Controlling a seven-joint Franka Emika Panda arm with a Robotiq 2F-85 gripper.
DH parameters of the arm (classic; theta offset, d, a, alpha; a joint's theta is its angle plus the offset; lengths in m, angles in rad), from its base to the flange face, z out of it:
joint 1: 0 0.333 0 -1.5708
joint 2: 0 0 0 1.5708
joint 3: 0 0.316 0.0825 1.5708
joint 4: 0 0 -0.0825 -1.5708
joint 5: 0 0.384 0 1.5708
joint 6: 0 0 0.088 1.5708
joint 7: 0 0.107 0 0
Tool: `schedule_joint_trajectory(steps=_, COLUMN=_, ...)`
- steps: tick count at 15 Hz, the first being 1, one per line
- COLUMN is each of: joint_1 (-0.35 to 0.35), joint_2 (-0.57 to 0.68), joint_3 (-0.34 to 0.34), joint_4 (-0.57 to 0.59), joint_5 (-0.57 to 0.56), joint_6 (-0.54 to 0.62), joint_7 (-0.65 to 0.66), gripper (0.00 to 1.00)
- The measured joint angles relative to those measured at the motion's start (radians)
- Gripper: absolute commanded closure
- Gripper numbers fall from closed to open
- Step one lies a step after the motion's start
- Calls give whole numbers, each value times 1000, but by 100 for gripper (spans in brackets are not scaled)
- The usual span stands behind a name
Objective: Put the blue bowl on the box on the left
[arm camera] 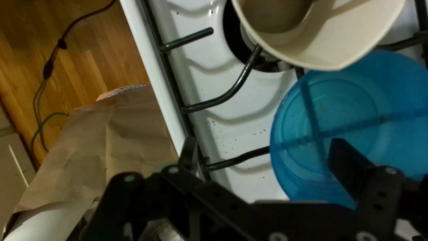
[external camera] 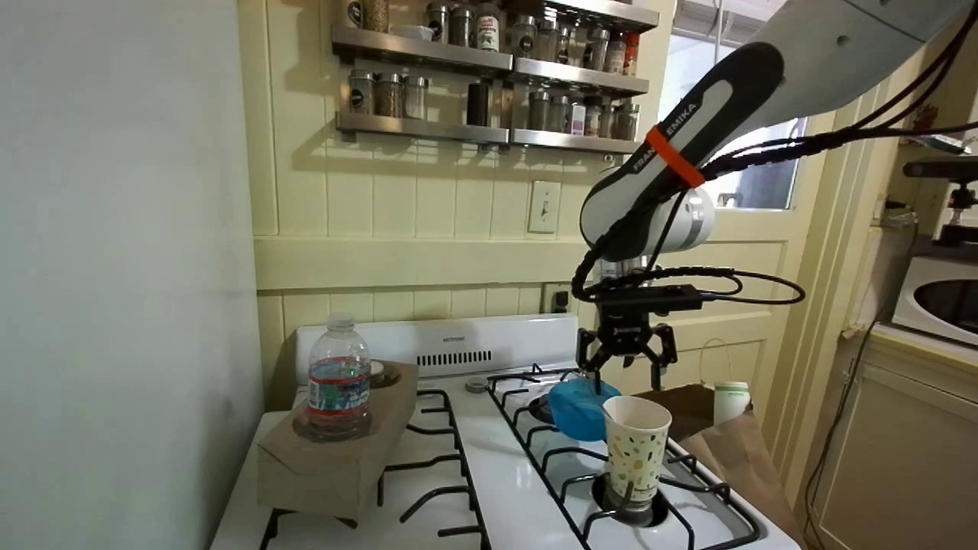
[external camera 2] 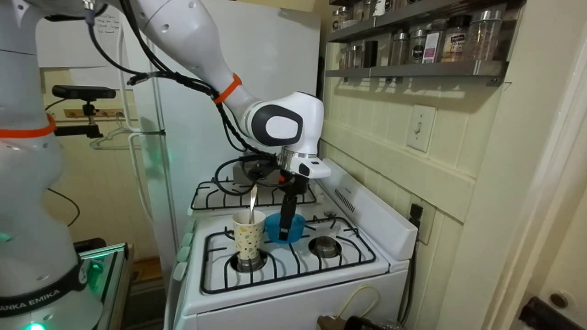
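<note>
Turquoise against white, cream and black.
Reads translucent turquoise-blue at the bowl point(arm camera: 354, 103); cream, flecked green and yellow-orange, on the paper cup point(external camera: 636, 462); tan-brown on the box point(external camera: 340, 470). Shows colourless on the bottle point(external camera: 340, 345), red-banded blue and green on its label point(external camera: 338, 388). Reads black on the gripper point(external camera: 626, 380) and grate bars point(arm camera: 230, 93), white on the stove point(external camera: 500, 462), pale green on the knobs point(external camera 2: 183, 255); white on the arm point(external camera: 817, 76), with black panels point(external camera: 756, 61) and orange-red bands point(external camera 2: 228, 88). Runs pale yellow, vertically grooved, across the wall point(external camera: 390, 198); orange-brown, plank-grained, on the floor point(arm camera: 97, 60); plain brown on the paper bag point(arm camera: 110, 147).
</note>
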Motion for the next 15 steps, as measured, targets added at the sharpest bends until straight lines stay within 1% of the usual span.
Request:
schedule_joint_trajectory(steps=1, joint_1=7, joint_2=21, joint_3=0, joint_4=15, joint_5=0, joint_6=6, joint_7=4, gripper=0)
schedule_joint_trajectory(steps=2, joint_1=15, joint_2=44, joint_3=0, joint_4=31, joint_5=0, joint_6=10, joint_7=8, gripper=25)
schedule_joint_trajectory(steps=3, joint_1=21, joint_2=59, joint_3=-1, joint_4=44, joint_5=0, joint_6=10, joint_7=10, gripper=27)
schedule_joint_trajectory(steps=4, joint_1=27, joint_2=74, joint_3=-2, joint_4=55, joint_5=0, joint_6=10, joint_7=12, gripper=34)
schedule_joint_trajectory(steps=8, joint_1=40, joint_2=115, joint_3=-19, joint_4=82, joint_5=0, joint_6=10, joint_7=12, gripper=67)
schedule_joint_trajectory(steps=12, joint_1=43, joint_2=129, joint_3=-37, joint_4=94, joint_5=0, joint_6=10, joint_7=12, gripper=96)
schedule_joint_trajectory(steps=13, joint_1=43, joint_2=129, joint_3=-41, joint_4=96, joint_5=0, joint_6=10, joint_7=12, gripper=99)
schedule_joint_trajectory(steps=15, joint_1=43, joint_2=127, joint_3=-47, joint_4=103, joint_5=0, joint_6=10, joint_7=12, gripper=100)
